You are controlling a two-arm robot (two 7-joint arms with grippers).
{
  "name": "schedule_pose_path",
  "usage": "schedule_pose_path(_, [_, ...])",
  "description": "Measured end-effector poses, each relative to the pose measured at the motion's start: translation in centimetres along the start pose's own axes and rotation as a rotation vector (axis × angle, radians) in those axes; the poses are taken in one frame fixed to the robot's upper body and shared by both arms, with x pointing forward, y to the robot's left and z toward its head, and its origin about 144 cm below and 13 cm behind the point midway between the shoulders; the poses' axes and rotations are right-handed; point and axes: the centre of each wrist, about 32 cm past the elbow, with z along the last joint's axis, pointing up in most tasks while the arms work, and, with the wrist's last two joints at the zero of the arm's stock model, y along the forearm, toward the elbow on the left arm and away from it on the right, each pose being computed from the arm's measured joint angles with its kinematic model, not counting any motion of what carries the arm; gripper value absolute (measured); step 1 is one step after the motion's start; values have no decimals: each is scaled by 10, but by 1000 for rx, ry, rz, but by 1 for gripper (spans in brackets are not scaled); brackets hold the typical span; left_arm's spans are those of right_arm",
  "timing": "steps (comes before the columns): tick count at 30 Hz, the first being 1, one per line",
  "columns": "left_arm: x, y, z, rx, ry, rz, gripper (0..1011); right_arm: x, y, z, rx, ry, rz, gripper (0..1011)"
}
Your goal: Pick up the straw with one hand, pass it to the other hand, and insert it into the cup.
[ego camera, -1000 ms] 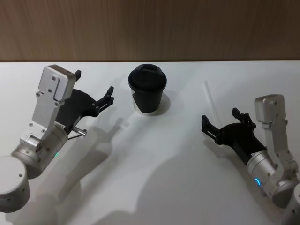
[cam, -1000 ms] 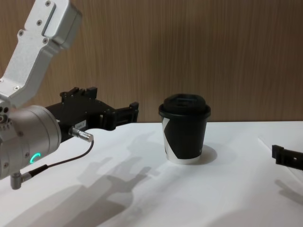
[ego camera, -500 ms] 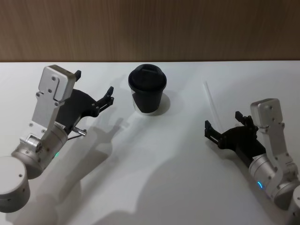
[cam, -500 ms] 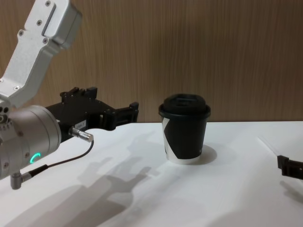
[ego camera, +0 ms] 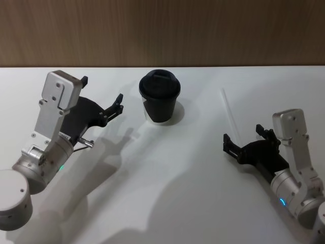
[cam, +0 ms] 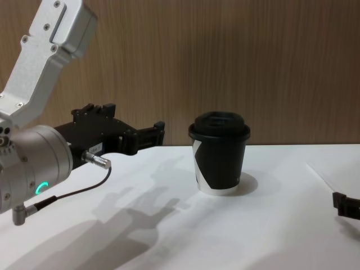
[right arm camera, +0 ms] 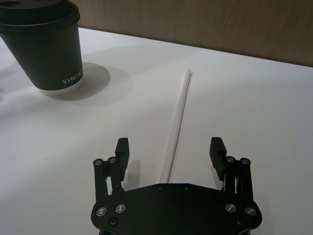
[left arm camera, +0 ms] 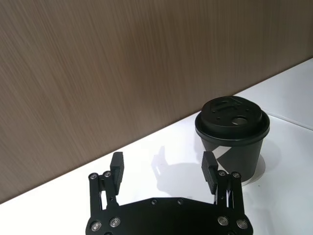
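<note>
The black lidded cup [ego camera: 160,96] stands upright at the table's far middle. The white straw [ego camera: 228,109] lies flat on the table to its right, pointing away from me. My right gripper [ego camera: 244,134] is open just short of the straw's near end; in the right wrist view the straw [right arm camera: 178,117] runs out from between the fingers of the right gripper [right arm camera: 169,145], with the cup [right arm camera: 46,44] off to one side. My left gripper [ego camera: 101,89] hovers open to the left of the cup, holding nothing. The left wrist view has the left gripper [left arm camera: 163,159] beside the cup [left arm camera: 232,132].
The white table [ego camera: 167,168] ends at a wooden wall [ego camera: 162,30] just behind the cup. A thin dark cable [cam: 73,191] hangs from the left wrist. In the chest view the cup [cam: 219,154] stands at centre and the right gripper's tip [cam: 346,205] pokes in at the right edge.
My right gripper has come down a little toward the straw, with only a slight shift sideways. The left arm, cup and straw have not moved.
</note>
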Motion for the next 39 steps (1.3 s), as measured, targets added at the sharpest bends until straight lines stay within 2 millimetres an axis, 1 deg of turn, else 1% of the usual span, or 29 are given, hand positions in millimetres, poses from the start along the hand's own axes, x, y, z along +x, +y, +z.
schedule_pose_path(10, [0,0,0,0,0,0,1000,1,1,-2,-26,17,0,1001])
schedule_pose_path(27, [0,0,0,0,0,0,1000,2,3,-5,-46,-2,-9,993])
schedule_pose_path(32, [0,0,0,0,0,0,1000,2,3,-5,-49,-5,-10,888])
schedule_pose_path(35, [0,0,0,0,0,0,1000,2,3,-5,-50,-7,-11,783])
schedule_pose_path(37, [0,0,0,0,0,0,1000,2,3,-5,-51,-7,-11,763])
schedule_pose_path(38, [0,0,0,0,0,0,1000,2,3,-5,-51,-7,-11,707])
schedule_pose_path(39, [0,0,0,0,0,0,1000,2,3,-5,-51,-8,-11,674])
